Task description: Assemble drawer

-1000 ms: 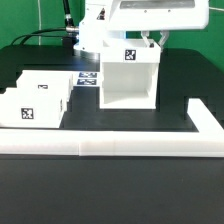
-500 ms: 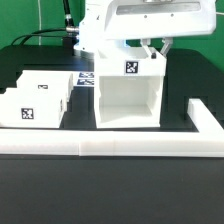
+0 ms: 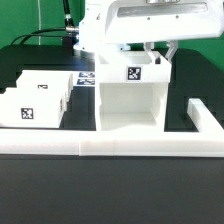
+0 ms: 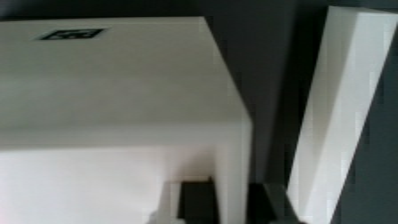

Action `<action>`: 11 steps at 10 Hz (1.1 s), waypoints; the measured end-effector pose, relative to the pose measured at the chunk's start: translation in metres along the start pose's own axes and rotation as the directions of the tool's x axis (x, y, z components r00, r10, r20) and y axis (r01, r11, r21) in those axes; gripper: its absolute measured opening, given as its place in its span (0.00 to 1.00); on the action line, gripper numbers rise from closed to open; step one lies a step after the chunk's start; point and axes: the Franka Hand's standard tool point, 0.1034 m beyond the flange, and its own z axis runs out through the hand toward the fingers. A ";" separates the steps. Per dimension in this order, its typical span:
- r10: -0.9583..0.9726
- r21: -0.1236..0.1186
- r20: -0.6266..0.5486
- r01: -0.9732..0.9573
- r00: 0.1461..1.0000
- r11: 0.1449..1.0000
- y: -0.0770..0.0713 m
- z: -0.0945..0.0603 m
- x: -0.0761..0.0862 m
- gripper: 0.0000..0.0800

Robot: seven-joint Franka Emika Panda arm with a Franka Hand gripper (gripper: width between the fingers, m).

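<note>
The drawer's large white housing (image 3: 130,98) stands with its open side facing the front, close behind the front border rail. It carries a tag on its top edge. My gripper (image 3: 156,54) comes down on its wall at the exterior view's right and is shut on that wall. In the wrist view the dark fingers (image 4: 192,203) pinch the thin wall, with the gripper (image 4: 231,205) straddling it and the housing's tagged top (image 4: 107,90) spreading beyond. Two small shallow white boxes (image 3: 46,88) (image 3: 24,108) lie at the exterior view's left, each with a tag.
The long low white border rail (image 3: 110,146) runs along the front and turns back at the exterior view's right (image 3: 206,116); it also shows in the wrist view (image 4: 338,120) beside the housing. The marker board (image 3: 88,77) shows just left of the housing in the exterior view. Cables hang at the back left.
The housing, held by my gripper, has slid forward toward the front border rail and slightly to the exterior view's right. The two small boxes have not moved.
</note>
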 end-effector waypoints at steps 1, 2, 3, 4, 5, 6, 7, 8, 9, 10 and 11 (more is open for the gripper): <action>0.053 0.005 -0.002 -0.053 0.999 0.999 -0.001 0.000 0.000 0.05; 0.111 0.009 -0.005 -0.111 0.994 0.994 -0.002 -0.001 0.001 0.05; 0.184 0.015 -0.009 -0.184 0.983 0.983 -0.004 -0.001 0.002 0.05; 0.285 0.020 -0.016 -0.285 0.958 0.958 -0.008 0.000 0.003 0.05; 0.348 0.023 -0.018 -0.347 0.937 0.937 -0.009 -0.001 0.005 0.05; 0.444 0.030 -0.021 -0.443 0.896 0.896 -0.007 -0.002 0.010 0.05; 0.500 0.033 -0.023 -0.499 0.866 0.866 -0.006 -0.003 0.013 0.05; 0.531 0.039 -0.026 -0.530 0.847 0.847 -0.004 -0.003 0.016 0.05; 0.566 0.044 -0.032 -0.564 0.824 0.824 -0.003 -0.003 0.020 0.05; 0.595 0.049 -0.034 -0.594 0.803 0.803 -0.004 -0.004 0.022 0.05; 0.618 0.055 -0.033 -0.616 0.785 0.786 -0.005 -0.005 0.022 0.05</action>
